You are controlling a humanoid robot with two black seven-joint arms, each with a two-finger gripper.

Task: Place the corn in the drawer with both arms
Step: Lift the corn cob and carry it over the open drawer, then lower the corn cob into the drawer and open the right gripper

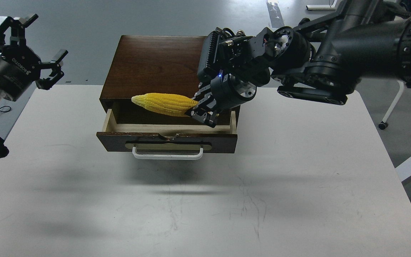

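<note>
The yellow corn (162, 104) lies almost level, its point to the left, held above the open drawer (167, 137). My right gripper (201, 112) is shut on the corn's thick right end, just over the drawer's pale wood inside. The drawer is pulled partly out of the dark wooden box (162, 67), its white bar handle (167, 155) facing me. My left gripper (23, 53) is open and empty, held up beyond the table's far left corner, well away from the box.
The grey table (262, 185) carries the box at its far middle. My right arm's bulky black links (298, 60) hang over the box's right side. White chair legs with castors (387, 107) stand on the floor to the right.
</note>
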